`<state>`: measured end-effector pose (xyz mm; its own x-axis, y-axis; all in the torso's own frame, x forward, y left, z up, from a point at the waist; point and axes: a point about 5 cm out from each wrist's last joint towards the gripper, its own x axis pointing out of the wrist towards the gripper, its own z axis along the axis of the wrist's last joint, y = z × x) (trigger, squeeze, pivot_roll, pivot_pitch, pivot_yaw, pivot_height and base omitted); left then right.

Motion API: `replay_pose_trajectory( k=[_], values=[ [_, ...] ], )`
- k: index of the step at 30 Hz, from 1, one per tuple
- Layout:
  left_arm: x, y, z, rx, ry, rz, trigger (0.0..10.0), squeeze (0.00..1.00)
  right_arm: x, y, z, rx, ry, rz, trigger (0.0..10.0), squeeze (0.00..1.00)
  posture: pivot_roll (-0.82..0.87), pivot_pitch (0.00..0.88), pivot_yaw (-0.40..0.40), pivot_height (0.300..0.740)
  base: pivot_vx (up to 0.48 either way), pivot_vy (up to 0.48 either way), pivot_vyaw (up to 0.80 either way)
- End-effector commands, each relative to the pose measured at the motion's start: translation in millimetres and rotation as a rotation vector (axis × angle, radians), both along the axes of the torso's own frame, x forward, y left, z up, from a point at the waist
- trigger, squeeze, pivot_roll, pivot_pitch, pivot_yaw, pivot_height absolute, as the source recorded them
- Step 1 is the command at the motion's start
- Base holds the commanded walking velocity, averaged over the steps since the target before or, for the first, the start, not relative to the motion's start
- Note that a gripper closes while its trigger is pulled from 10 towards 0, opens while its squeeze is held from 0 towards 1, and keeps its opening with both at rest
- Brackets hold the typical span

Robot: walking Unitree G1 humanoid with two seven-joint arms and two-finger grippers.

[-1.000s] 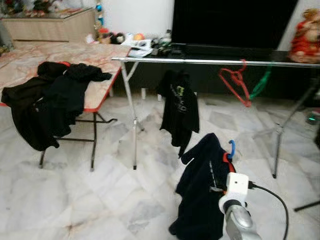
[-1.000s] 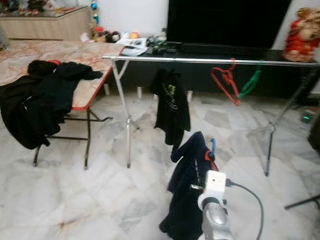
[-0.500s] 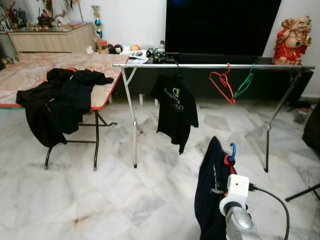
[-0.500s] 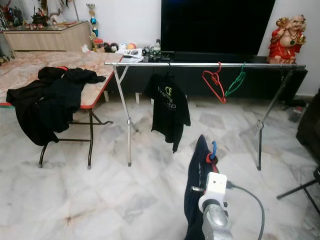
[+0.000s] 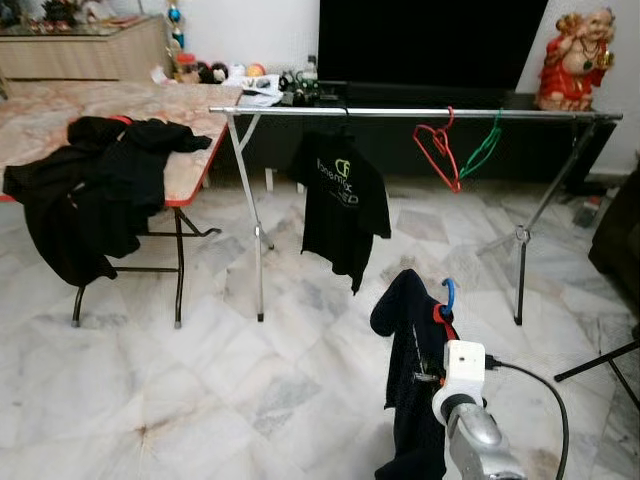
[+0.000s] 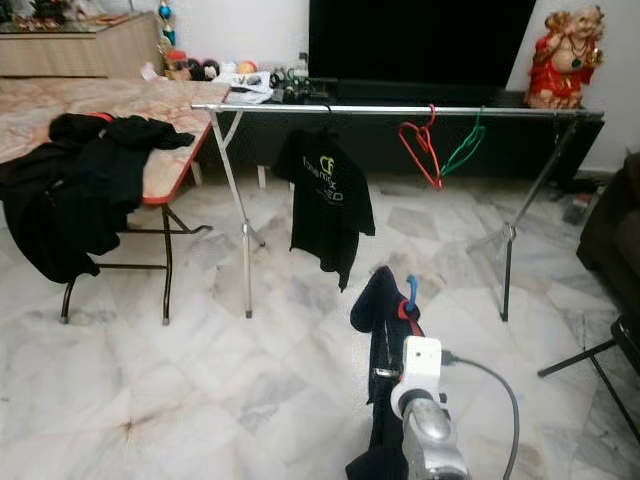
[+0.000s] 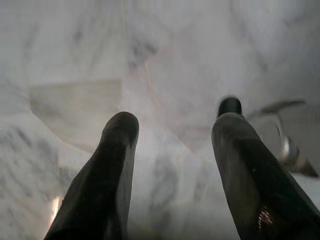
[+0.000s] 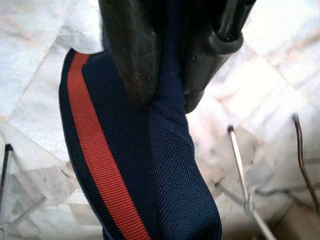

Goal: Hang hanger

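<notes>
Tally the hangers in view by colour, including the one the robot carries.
Red, empty on the rail: 1
Green, empty on the rail: 1
Blue hook, carrying the dark garment in the right pincer: 1
Hidden except its hook, carrying the black T-shirt on the rail: 1
Total: 4

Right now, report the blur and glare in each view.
Both eye views sharp, soft sheen on the marble floor; left wrist view: left gripper fingers soft-focused, small glint on the floor; right wrist view: dark shirt weave crisp, floor behind overexposed.

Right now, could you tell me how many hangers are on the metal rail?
3: one carrying the black T-shirt, hidden except its hook, then an empty red hanger and an empty green hanger side by side further right. A fourth, blue-hooked hanger is off the rail, at the right claw.
</notes>
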<state>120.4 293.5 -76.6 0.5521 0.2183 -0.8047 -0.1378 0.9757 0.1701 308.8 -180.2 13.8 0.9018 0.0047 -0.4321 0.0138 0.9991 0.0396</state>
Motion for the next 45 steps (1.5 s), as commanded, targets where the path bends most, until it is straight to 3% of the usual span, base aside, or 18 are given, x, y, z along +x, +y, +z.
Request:
replay_pose_trajectory(
  k=[1, 2, 4, 6, 9, 15, 20, 21, 25, 27, 33, 36, 45],
  values=[
    [-2.7, 2.0, 0.5, 0.051, 0.0, -0.024, 10.0, 0.0, 7.7, -2.3, 8.7, -0.029, -0.018, 0.034, 10.0, 0.0, 0.21, 0.0, -0.031, 0.74, 0.0, 0.0, 0.0],
    [-2.7, 2.0, 0.5, 0.051, 0.0, -0.024, 10.0, 0.0, 7.7, -2.3, 8.7, -0.029, -0.018, 0.034, 10.0, 0.0, 0.21, 0.0, -0.031, 0.74, 0.0, 0.0, 0.0],
    [82.6, -22.6, 33.1, 0.127, -0.263, -0.179, 10.0, 0.0, 12.1, -4.6, 13.7, -0.102, -0.003, 0.151, 10.0, 0.0, 0.2, 0.0, -0.037, 0.74, 0.0, 0.0, 0.0],
    [132.5, -37.6, 65.7, 0.181, -0.421, -0.281, 10.0, 0.0, 14.3, -5.5, 17.1, -0.15, 0.003, 0.239, 10.0, 0.0, 0.21, 0.0, -0.045, 0.74, 0.0, 0.0, 0.0],
    [145.9, -41.4, 79.2, 0.205, -0.481, -0.357, 10.0, 0.0, 17.6, -10.1, 22.6, -0.2, 0.006, 0.309, 10.0, 0.0, 0.21, 0.0, -0.056, 0.74, 0.0, 0.0, 0.0],
    [154.6, -47.6, 89.7, 0.156, -0.543, -0.43, 10.0, 0.0, 20.9, -13.8, 28.6, -0.223, 0.022, 0.394, 10.0, 0.0, 0.2, 0.0, -0.063, 0.74, 0.0, 0.0, 0.0],
    [154.8, -55.9, 95.3, 0.109, -0.478, -0.707, 10.0, 0.0, 19.0, -9.4, 37.5, -0.311, 0.063, 0.76, 10.0, 0.0, 0.21, 0.0, -0.075, 0.74, 0.0, 0.0, 0.0],
    [154.8, -55.9, 95.3, 0.109, -0.478, -0.707, 10.0, 0.0, 19.0, -9.4, 37.5, -0.311, 0.063, 0.76, 10.0, 0.0, 0.21, 0.0, -0.075, 0.74, 0.0, 0.0, 0.0],
    [150.7, -51.9, 98.4, 0.085, -0.418, -0.841, 10.0, 0.0, 15.5, -13.7, 44.3, -0.374, 0.125, 0.989, 10.0, 0.0, 0.21, 0.0, -0.086, 0.74, 0.0, 0.0, 0.0],
    [148.4, -54.5, 98.4, 0.029, -0.388, -0.901, 10.0, 0.0, 12.2, -12.9, 47.3, -0.388, 0.154, 1.116, 10.0, 0.0, 0.22, 0.0, -0.101, 0.74, 0.0, 0.0, 0.0],
    [150.1, -59.1, 99.4, -0.006, -0.375, -0.93, 10.0, 0.0, 13.0, -8.8, 58.0, -0.337, 0.146, 1.231, 10.0, 0.0, 0.23, 0.0, -0.125, 0.74, 0.0, 0.0, 0.0],
    [148.2, -62.6, 95.4, -0.019, -0.288, -1.019, 10.0, 0.0, 14.6, -5.4, 71.5, -0.34, 0.132, 1.356, 10.0, 0.0, 0.23, 0.0, -0.135, 0.74, 0.0, 0.0, 0.0],
    [153.2, -63.8, 92.5, -0.057, -0.265, -0.957, 10.0, 0.0, 17.9, 1.5, 92.1, -0.336, 0.088, 1.479, 10.0, 0.0, 0.22, 0.0, -0.161, 0.74, 0.0, 0.0, 0.0]
  ],
)
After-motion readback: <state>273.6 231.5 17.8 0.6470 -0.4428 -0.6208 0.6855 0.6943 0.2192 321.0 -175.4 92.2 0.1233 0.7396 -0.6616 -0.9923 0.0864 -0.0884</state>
